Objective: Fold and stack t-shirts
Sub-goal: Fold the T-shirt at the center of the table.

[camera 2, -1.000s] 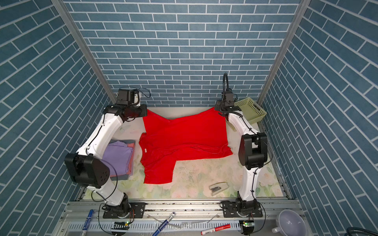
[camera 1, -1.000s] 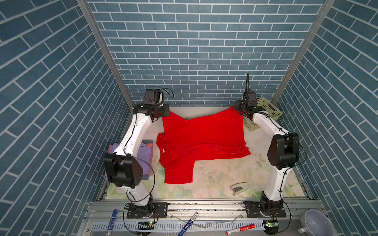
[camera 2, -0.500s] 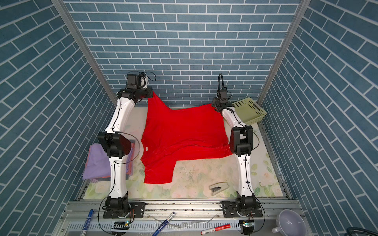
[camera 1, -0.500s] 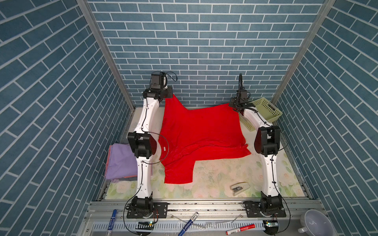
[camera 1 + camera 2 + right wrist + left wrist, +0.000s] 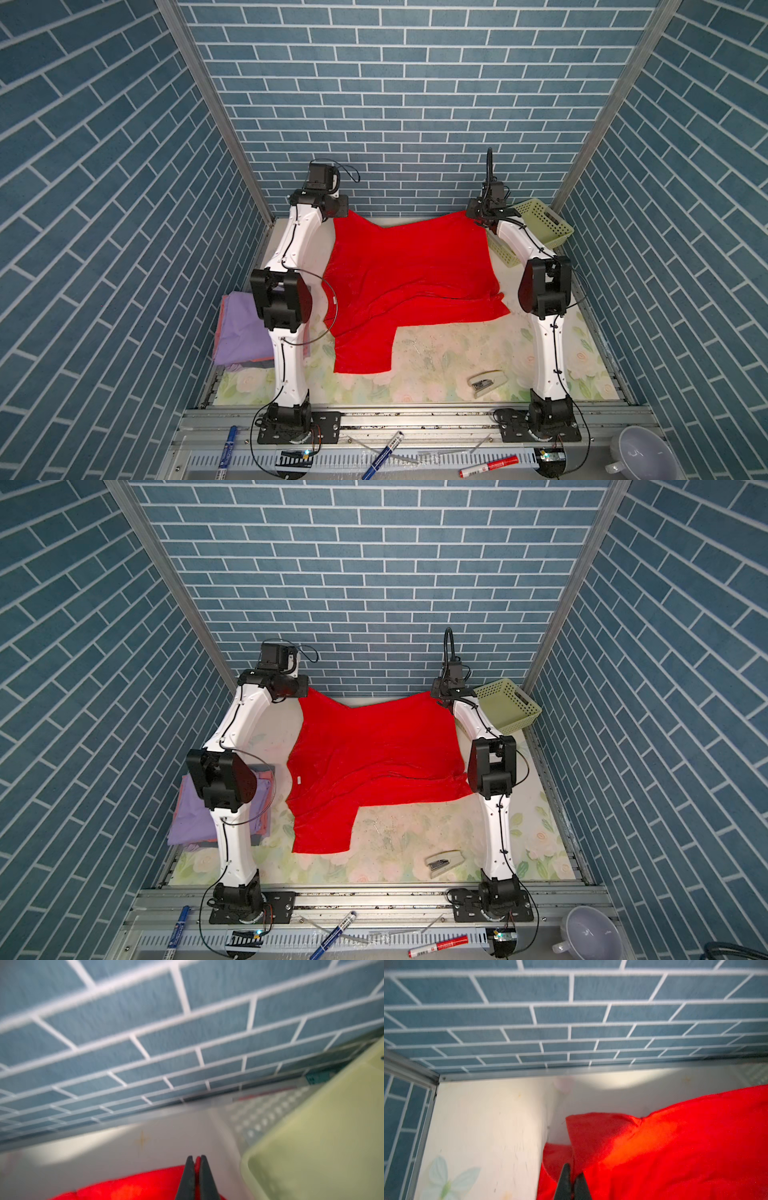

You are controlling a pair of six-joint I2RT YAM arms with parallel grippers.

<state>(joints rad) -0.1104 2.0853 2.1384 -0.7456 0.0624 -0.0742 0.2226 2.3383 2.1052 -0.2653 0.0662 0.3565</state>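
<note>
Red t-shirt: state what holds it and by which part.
Both grippers hold the red t-shirt, lifted at its far edge: the left gripper is shut on its far left corner, the right gripper on its far right corner.

We stretch our white left arm and white right arm to the far edge of the bright red cloth t-shirt; our left gripper and right gripper each clamp a far corner, raised.
</note>
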